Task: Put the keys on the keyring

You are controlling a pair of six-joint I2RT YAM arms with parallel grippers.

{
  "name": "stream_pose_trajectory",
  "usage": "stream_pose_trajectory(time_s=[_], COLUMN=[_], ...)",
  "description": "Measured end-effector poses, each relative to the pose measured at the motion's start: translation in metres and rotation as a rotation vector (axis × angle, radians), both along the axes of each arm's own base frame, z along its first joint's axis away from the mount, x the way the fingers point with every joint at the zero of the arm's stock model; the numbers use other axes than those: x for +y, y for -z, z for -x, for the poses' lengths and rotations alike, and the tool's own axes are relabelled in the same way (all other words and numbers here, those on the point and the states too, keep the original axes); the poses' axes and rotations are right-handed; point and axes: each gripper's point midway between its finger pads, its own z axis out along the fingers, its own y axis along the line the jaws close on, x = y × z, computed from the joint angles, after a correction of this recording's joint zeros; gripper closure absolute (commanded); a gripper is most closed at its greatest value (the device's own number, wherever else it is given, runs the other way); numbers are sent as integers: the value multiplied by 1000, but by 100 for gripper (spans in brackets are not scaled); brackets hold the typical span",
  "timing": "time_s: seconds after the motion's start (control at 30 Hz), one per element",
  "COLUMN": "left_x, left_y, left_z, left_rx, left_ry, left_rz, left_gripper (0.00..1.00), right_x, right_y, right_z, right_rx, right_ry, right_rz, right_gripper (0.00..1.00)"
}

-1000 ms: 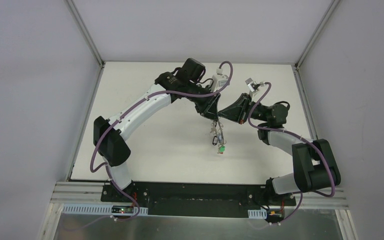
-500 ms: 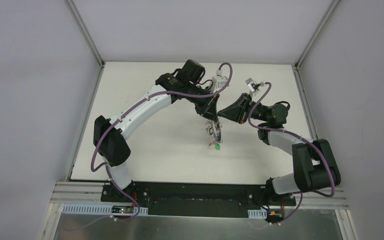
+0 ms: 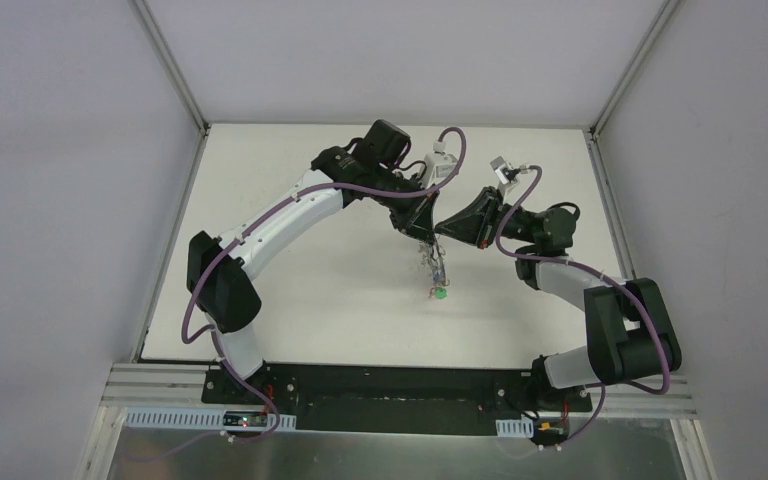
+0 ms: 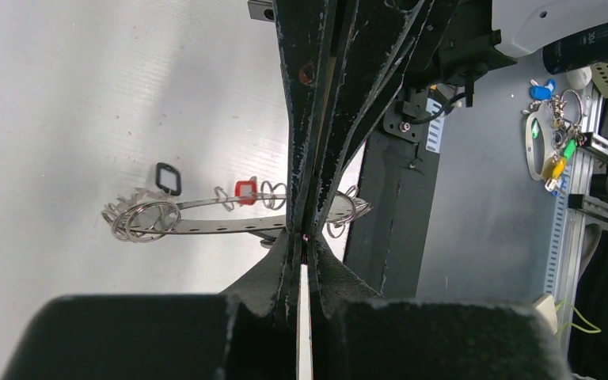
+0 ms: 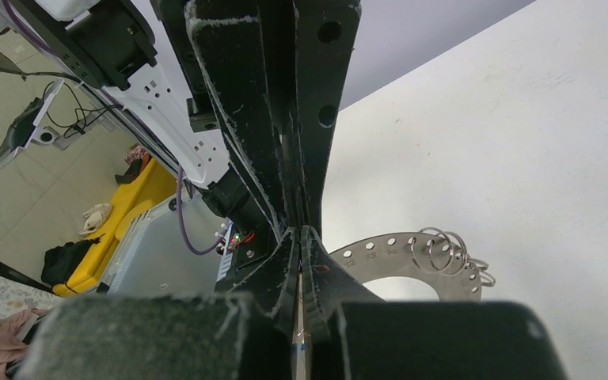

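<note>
Starting at the left, our left arm [image 3: 280, 215] sweeps over the white surface [image 3: 320, 300] to its middle. There the left tool [image 3: 421, 224] meets the right tool [image 3: 441, 229] tip to tip. The left tool is pinched nearly closed, and we cannot tell whether anything thin sits between its tips. Below the meeting point hangs the keyring [image 3: 437, 266], with a green tag [image 3: 441, 293] at its lowest end. Our left wrist view shows it as a flat perforated metal band. Left to right, it carries a cluster of split rings [image 4: 144, 218], a black tag [image 4: 168, 178] and a red tag [image 4: 245, 190]. The right tool is clamped tight on that band, and its fingers [image 4: 309, 79] hide the stretch they cover. Right of the surface's edge, past a black frame bar [image 4: 396, 198], another bunch of tags [image 4: 552, 134] lies well apart.
</note>
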Motion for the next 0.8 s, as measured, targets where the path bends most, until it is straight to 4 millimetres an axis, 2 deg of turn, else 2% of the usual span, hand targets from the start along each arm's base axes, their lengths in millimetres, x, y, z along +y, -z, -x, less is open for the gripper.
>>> stream_pose_trajectory(time_s=[0.53,0.8], left_x=[5,19], left_y=[1,4], left_z=[1,-3], left_rx=[-20,-6], left_ry=[12,-26], left_rz=[-13,-56], left_gripper=[100,100], right_x=[0,-4], right_y=[2,3], right_z=[2,1], right_rx=[-20,-22], right_ry=[-10,-9], right_rz=[9,16], right_gripper=[100,100])
